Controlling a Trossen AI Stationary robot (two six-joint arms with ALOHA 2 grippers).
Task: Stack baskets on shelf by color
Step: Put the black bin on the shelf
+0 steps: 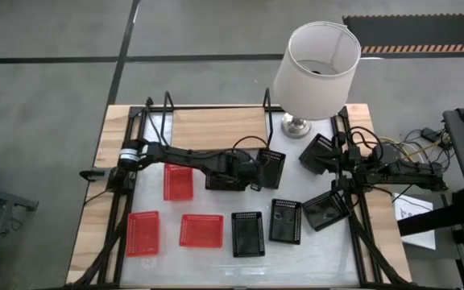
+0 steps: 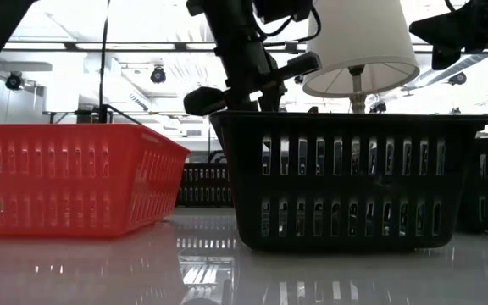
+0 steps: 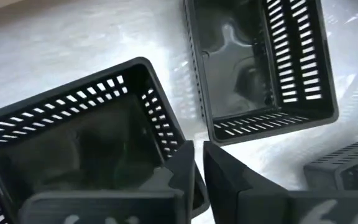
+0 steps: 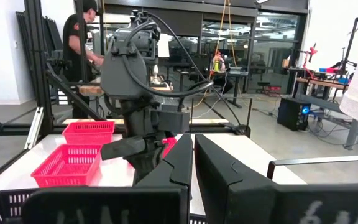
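My left gripper is empty, nearly shut above a black mesh plastic basket near the white-shaded lamp.

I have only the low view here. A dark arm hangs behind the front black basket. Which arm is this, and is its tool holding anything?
Observer: It is the left arm. The left tool is empty, nearly shut above the black baskets, as the left wrist view shows.
Operator: I see one red basket only. Are there more?
Observer: Yes, three red baskets lie on the white tabletop, all toward the left arm's side.
Operator: Is any basket on the shelf already?
Observer: No. The shelf is bare.
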